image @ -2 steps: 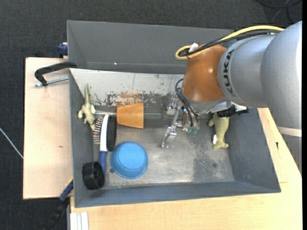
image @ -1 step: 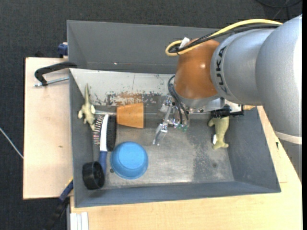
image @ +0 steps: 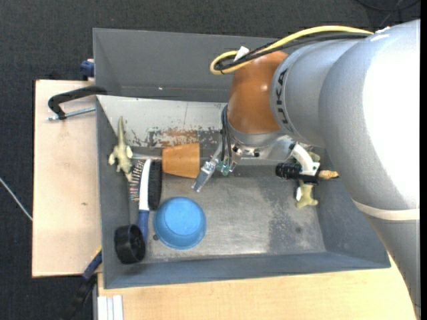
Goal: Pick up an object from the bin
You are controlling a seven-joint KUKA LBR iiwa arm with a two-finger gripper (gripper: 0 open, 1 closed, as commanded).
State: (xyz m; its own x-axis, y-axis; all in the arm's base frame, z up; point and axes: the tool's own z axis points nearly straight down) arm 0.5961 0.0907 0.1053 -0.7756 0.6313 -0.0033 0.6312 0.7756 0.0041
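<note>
Lying on its side, orange cup [image: 180, 160] sits just view-left of pincer [image: 211, 171]; open/shut: can't tell.

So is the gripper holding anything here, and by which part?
Nothing visibly held: the gripper sits just beside the wide end of the orange cup lying on its side.

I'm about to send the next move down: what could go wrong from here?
The gripper sits right beside the orange cup, which lies on its side; a descent may nudge it so it rolls toward the brush. The blue bowl lies near, so a sideways move might clip its rim.
</note>
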